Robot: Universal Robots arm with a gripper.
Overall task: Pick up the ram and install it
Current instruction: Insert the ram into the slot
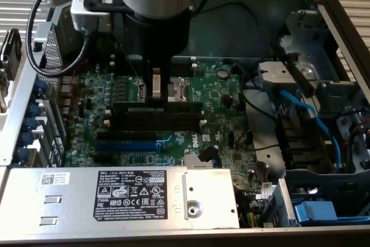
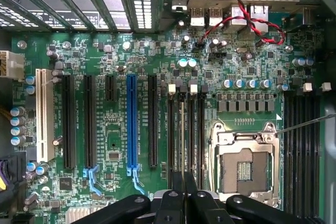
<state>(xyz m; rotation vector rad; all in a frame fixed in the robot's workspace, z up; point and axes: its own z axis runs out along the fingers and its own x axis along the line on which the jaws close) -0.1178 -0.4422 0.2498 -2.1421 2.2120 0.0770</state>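
Observation:
The ram (image 1: 179,107) is a long dark-green stick with a pale label strip. It stands on edge along the far side of the black slots (image 1: 156,121) on the green motherboard. My gripper (image 1: 156,92) comes straight down from the arm and is shut on the ram's middle. In the wrist view the ram (image 2: 182,129) shows edge-on as a thin line between the black slots (image 2: 201,135), with my gripper (image 2: 184,184) clamped on its middle. Whether the ram is seated in a slot or just above it, I cannot tell.
A blue slot (image 1: 124,144) (image 2: 130,124) lies beside the black ones. The CPU socket (image 2: 244,163) sits close to the gripper. A labelled metal box (image 1: 115,195) covers the near edge. Blue cables (image 1: 306,114) and drive cages crowd the exterior view's right. Red and black wires (image 2: 247,22) loop near the rear ports.

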